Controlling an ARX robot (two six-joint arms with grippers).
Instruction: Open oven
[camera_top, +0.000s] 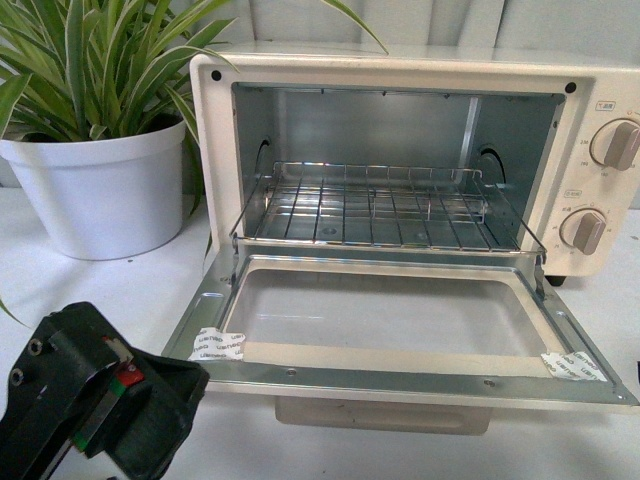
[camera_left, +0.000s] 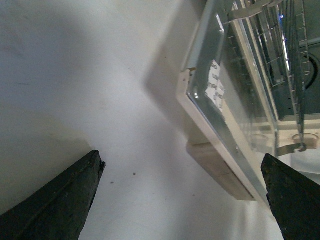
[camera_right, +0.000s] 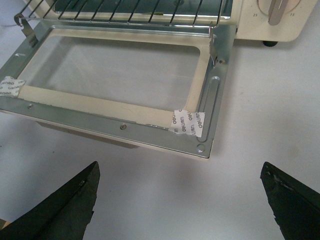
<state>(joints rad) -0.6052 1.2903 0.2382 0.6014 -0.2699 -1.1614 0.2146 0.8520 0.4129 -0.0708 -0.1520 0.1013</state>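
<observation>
The cream-white oven (camera_top: 590, 90) stands in the front view with its glass door (camera_top: 400, 312) swung fully down and flat. Its wire rack (camera_top: 370, 210) is drawn partly out. Two beige knobs (camera_top: 617, 143) sit on its right side. The bar handle (camera_top: 385, 412) shows under the door's front edge. My left gripper (camera_left: 182, 200) is open and empty, low at the door's front left corner, its body visible in the front view (camera_top: 95, 395). My right gripper (camera_right: 180, 200) is open and empty, above the table in front of the door's right corner (camera_right: 202, 145).
A green plant in a white pot (camera_top: 100, 190) stands left of the oven. The white table (camera_top: 120, 290) runs around and in front of the open door. Taped labels (camera_top: 215, 345) sit on the door's front corners.
</observation>
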